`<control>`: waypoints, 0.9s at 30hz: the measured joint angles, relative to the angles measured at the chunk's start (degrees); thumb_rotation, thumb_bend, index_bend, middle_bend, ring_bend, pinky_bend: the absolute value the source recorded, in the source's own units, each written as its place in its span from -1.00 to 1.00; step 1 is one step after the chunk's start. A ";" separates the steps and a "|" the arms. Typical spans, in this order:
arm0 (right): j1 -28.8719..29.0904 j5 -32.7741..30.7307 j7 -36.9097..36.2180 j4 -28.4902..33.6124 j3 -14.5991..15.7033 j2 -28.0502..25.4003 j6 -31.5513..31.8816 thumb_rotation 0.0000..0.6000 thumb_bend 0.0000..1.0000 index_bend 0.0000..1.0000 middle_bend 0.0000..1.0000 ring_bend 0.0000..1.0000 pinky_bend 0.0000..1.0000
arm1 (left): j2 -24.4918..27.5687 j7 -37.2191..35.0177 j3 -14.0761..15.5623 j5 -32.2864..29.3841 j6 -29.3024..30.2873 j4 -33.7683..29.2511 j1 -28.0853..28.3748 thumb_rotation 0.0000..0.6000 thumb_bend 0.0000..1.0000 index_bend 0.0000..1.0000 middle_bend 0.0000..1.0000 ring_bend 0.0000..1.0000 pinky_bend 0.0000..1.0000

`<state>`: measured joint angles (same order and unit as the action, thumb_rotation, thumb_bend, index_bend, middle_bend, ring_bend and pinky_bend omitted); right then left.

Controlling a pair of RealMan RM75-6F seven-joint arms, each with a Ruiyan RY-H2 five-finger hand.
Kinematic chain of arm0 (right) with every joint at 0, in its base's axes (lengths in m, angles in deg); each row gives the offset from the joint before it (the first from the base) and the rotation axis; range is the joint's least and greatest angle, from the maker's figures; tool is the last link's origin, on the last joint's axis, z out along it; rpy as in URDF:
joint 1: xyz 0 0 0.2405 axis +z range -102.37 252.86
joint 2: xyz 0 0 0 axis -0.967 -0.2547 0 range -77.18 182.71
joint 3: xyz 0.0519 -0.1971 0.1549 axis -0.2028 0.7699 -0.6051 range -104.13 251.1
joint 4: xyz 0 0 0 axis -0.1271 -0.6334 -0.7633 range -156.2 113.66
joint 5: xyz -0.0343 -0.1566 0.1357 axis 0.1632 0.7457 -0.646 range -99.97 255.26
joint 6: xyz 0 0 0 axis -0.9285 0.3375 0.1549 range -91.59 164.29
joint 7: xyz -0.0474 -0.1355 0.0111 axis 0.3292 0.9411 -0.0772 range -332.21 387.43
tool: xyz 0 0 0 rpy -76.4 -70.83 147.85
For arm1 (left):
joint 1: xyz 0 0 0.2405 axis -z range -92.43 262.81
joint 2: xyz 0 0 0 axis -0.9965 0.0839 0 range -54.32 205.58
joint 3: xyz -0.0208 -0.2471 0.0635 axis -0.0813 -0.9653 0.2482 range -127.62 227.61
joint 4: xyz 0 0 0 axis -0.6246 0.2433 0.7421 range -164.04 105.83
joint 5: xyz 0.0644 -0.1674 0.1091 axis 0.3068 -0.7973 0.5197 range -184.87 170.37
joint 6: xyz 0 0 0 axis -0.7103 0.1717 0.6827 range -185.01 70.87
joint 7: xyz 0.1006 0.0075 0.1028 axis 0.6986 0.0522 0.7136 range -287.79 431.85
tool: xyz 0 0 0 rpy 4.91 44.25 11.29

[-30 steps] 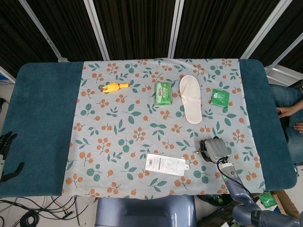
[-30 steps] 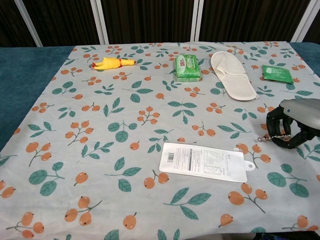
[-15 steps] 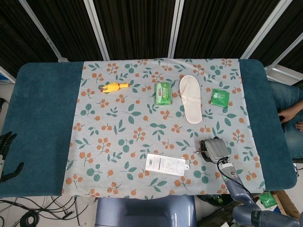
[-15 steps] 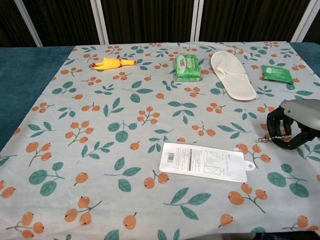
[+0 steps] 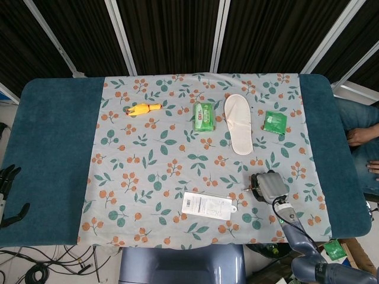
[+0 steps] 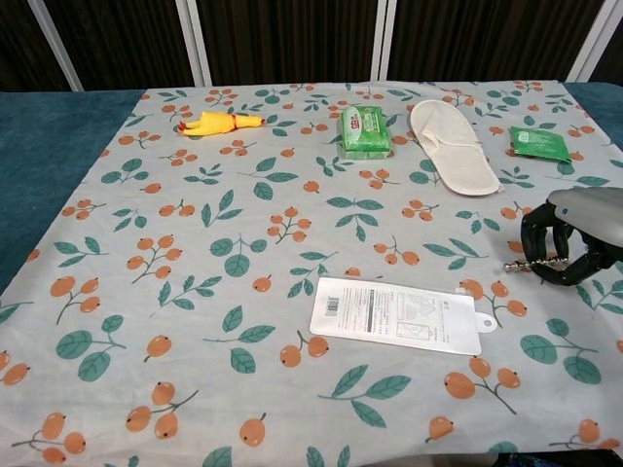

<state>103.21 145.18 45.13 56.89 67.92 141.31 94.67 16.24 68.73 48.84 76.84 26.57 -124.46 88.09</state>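
My right hand [image 5: 269, 186] [image 6: 574, 243] is at the near right of the flowered cloth, fingers curled down. It grips a thin metal corkscrew [image 6: 521, 262] [image 5: 247, 189], whose spiral tip sticks out to the left from under the fingers, just above the cloth. A white flat packet with a barcode [image 5: 206, 205] [image 6: 397, 313] lies just left of this hand. My left hand [image 5: 7, 180] hangs off the table's left edge with its fingers apart and nothing in it; only the head view shows it.
Along the far side of the cloth [image 5: 148, 177] lie a yellow rubber chicken [image 5: 142, 109] [image 6: 220, 122], a green tissue pack [image 5: 204, 116] [image 6: 365, 130], a white slipper [image 5: 238, 131] [image 6: 450, 146] and a green sachet [image 5: 275, 122] [image 6: 539, 142]. A person's legs [image 5: 361, 133] are at the right edge.
My right hand has shifted slightly up and to the right, and the corkscrew tip moved with it. The left hand has not moved.
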 measured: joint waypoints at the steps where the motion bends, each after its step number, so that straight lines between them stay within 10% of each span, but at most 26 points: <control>1: -0.02 -0.08 0.01 0.04 -0.08 -0.01 0.06 1.00 -0.19 0.20 -0.02 0.02 -0.35 | 0.00 -0.02 0.00 0.00 0.01 0.00 0.00 1.00 -0.34 -0.89 -0.96 -0.95 -0.84; 27: 5.93 -8.96 9.28 20.50 -8.99 -13.78 -0.32 1.00 -0.19 0.20 -0.01 0.02 -0.34 | 0.07 -0.26 -0.02 0.12 0.14 -0.46 -0.03 1.00 -0.34 -0.89 -0.96 -0.95 -0.81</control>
<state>109.14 136.23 54.41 77.39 58.93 127.53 94.36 16.31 68.47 48.82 76.97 26.71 -124.92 88.06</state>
